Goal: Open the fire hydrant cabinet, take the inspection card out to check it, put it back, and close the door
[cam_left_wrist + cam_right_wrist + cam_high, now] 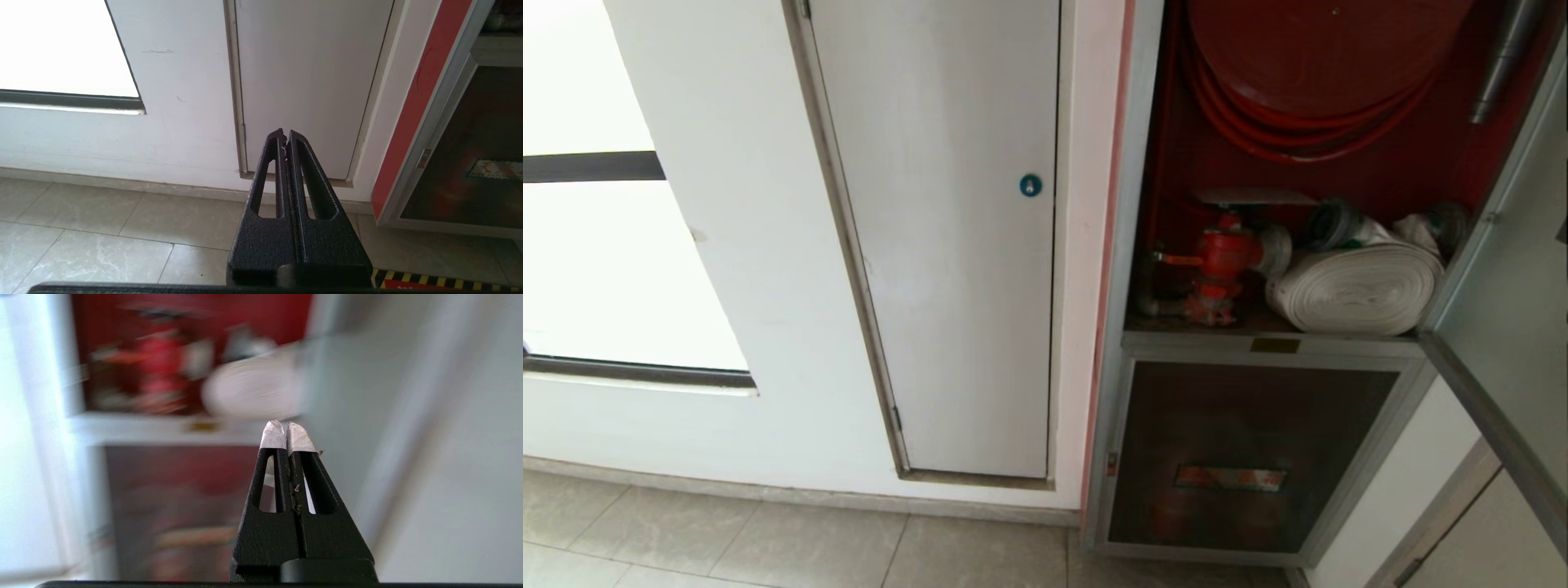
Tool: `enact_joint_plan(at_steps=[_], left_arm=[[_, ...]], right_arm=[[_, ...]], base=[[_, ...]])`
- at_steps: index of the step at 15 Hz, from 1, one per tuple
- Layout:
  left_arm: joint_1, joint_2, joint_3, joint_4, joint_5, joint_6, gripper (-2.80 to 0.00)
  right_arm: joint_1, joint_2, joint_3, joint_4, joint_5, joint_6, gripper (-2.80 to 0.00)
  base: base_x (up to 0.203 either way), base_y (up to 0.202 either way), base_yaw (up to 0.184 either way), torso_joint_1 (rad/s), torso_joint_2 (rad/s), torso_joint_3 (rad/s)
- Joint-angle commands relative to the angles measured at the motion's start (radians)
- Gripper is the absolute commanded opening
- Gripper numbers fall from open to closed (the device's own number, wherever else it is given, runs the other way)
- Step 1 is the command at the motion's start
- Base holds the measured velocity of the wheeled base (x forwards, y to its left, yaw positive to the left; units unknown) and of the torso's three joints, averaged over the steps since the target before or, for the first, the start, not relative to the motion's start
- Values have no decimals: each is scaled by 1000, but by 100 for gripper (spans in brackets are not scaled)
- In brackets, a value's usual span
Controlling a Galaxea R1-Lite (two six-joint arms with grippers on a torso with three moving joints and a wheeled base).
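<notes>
Showing the tall brushed-aluminium fire hydrant cabinet (1145, 163) with its red interior exposed. The door (1511, 310), an aluminium-framed panel, stands swung wide at 3 o'clock of the opening.

The inspection card (1254, 197), a thin pale rectangular sheet, lies flat inside, resting at 12 o'clock of the red valve (1225, 253). It sits at 10 o'clock of the white rolled hose (1356, 290) and at 6 o'clock of the red hose reel (1323, 57). Its long axis runs from 9 to 3 o'clock across the head view, one long edge facing out of the opening.

Neither arm enters the head view. The right gripper (287, 433), its tips wrapped in white tape, is clenched and holds nothing. It faces the valve shelf and the open door, so this arm is judged the nearer to the card. The left gripper (286, 134), of plain black, is likewise pressed together and empty, low over the tiled floor. It faces the plain white panel door (947, 245), well apart from the card.

Whether the card awaits removal or has been returned cannot be told.

Writing: the orange label (494, 169) on the smaller dark glass panel (1241, 457) seems to begin "FIRE EXTIN", cut by the picture's edge. The small brass plate (1275, 345) and the round blue lock (1030, 185) bear nothing legible.
</notes>
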Motion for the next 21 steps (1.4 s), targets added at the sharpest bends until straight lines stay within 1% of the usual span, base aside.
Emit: enact_joint_plan(at_steps=[1, 2, 3, 4, 6, 8, 11, 16, 21], left_arm=[[0, 1, 6, 0, 0, 0, -280], [0, 1, 6, 0, 0, 0, -280], [0, 1, 6, 0, 0, 0, -280], [0, 1, 6, 0, 0, 0, -280], [0, 1, 6, 0, 0, 0, -280], [0, 1, 6, 0, 0, 0, -280], [0, 1, 6, 0, 0, 0, -280], [0, 1, 6, 0, 0, 0, -280], [0, 1, 6, 0, 0, 0, -280]], right_arm=[[0, -44, 61, 27, 104, 67, -280], [0, -48, 62, 72, 152, 125, -280], [0, -49, 63, 99, 207, 165, -280], [0, -50, 63, 128, 252, 188, -280], [0, -50, 63, 208, 285, 197, -280], [0, -50, 63, 270, 289, 198, -280], [0, -50, 63, 269, 309, 195, -280], [0, -50, 63, 269, 309, 197, -280], [0, -50, 63, 269, 309, 218, -280]], base=[[0, 0, 0, 0, 0, 0], [0, 0, 0, 0, 0, 0], [0, 0, 0, 0, 0, 0], [0, 0, 0, 0, 0, 0], [0, 0, 0, 0, 0, 0], [0, 0, 0, 0, 0, 0], [0, 0, 0, 0, 0, 0], [0, 0, 0, 0, 0, 0], [0, 0, 0, 0, 0, 0]])
